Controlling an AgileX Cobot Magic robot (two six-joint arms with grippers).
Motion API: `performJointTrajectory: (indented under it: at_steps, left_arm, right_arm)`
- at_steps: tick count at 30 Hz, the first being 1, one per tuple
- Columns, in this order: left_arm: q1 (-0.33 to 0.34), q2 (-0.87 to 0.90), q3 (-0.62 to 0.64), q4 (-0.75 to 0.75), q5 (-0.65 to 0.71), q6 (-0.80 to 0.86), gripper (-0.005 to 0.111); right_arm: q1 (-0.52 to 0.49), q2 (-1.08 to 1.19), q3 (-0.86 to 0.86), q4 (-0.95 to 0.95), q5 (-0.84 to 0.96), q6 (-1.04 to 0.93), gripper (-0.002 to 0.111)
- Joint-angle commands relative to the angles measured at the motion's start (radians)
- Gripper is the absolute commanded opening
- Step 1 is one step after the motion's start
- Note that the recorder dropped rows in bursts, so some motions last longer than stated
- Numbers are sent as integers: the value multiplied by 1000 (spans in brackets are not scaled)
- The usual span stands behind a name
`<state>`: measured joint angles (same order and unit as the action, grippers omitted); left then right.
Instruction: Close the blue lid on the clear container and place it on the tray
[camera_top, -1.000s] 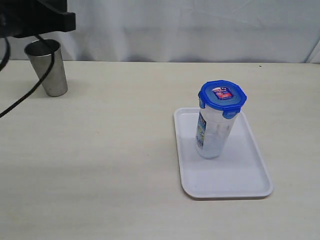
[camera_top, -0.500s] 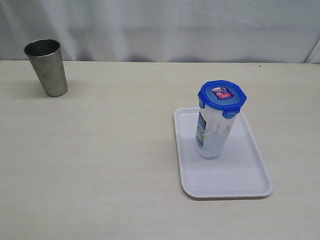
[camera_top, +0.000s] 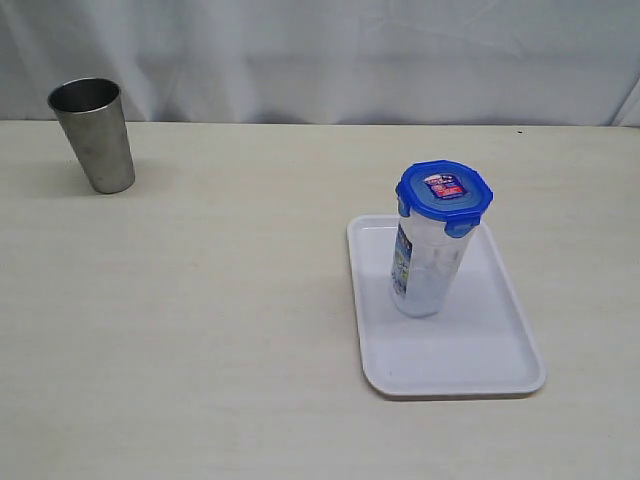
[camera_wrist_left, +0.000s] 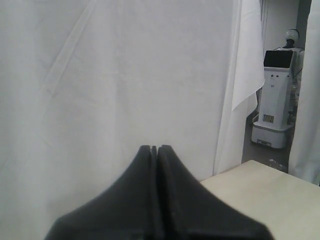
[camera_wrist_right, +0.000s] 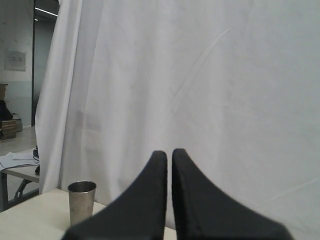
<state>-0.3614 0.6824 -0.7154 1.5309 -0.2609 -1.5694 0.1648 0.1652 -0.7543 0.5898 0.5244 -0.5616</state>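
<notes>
**Item 1: clear container** (camera_top: 425, 270). It is found upright on the tray (camera_top: 480, 372), toward the tray's far half and within the rim. A printed label is seen on its side. It appears empty, so it is judged light. The walls are stiff and smooth, and probably slippery under hard pads. The form is tall and narrow, so tipping is to be expected if it is pushed near the top. Hold is best taken across the body at mid-height, below the lid flaps.

**Item 2: blue lid** (camera_top: 445, 190). It is seated on the container mouth, sticker upward. Flaps are seen folded down on the near and left edges. Whether the far flaps are latched cannot be told from this angle.

**Item 3: left gripper** (camera_wrist_left: 156, 150). The jaws are pressed together and nothing is pinched. It is raised toward the white curtain (camera_wrist_left: 125, 75), away from the work.

**Item 4: right gripper** (camera_wrist_right: 169, 155). The jaws are drawn together with only a thin slit between them, and nothing is held.

**Item 5: steel cup** (camera_top: 93, 135). It is placed on the table (camera_top: 200, 320), well apart from the tray, and is not part of the task.

The task is judged complete or nearly so.
</notes>
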Motion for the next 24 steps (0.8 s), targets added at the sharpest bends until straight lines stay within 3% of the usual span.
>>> performJointTrajectory:
  at_steps: [1,8,11,14,15,17,19,24]
  left_arm:
    - [0,-3,4,-3,-3,-5,0]
    - [0,-3,4,-7,14,0,0]
    - [0,-3,16,-232,98,38,0]
    - [0,-25,67,-714,142,532,0]
    - [0,-42,93,-999,142,844,0]
    - [0,-79,132,-1316,144,1233,0]
    - [0,-121,168,-1411,167,1451,0]
    - [43,-292,220,-1492,248,1671,0]
  right_arm:
    - [1,-4,5,1,10,2,4]
    - [1,-4,5,1,10,2,4]
    - [1,-4,5,1,10,2,4]
    - [1,-4,5,1,10,2,4]
    - [1,-4,5,1,10,2,4]
    - [1,-4,5,1,10,2,4]
    - [1,-4,5,1,10,2,4]
    - [1,-4,5,1,10,2,4]
